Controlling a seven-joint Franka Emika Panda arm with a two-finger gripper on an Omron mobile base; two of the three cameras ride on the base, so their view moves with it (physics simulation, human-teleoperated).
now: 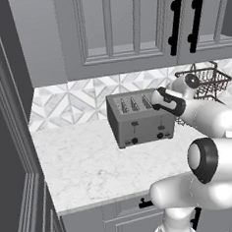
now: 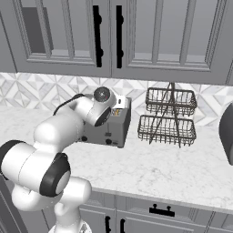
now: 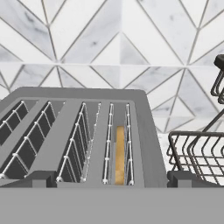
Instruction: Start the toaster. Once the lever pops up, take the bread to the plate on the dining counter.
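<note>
My jaws stand wide and empty above the toaster, which sits on the marble counter against the tiled wall. The bread stands on edge, sunk in the slot nearest the wire basket. I judge it light, stiff and crumbly, best pinched gently across its flat faces near the top crust.
</note>
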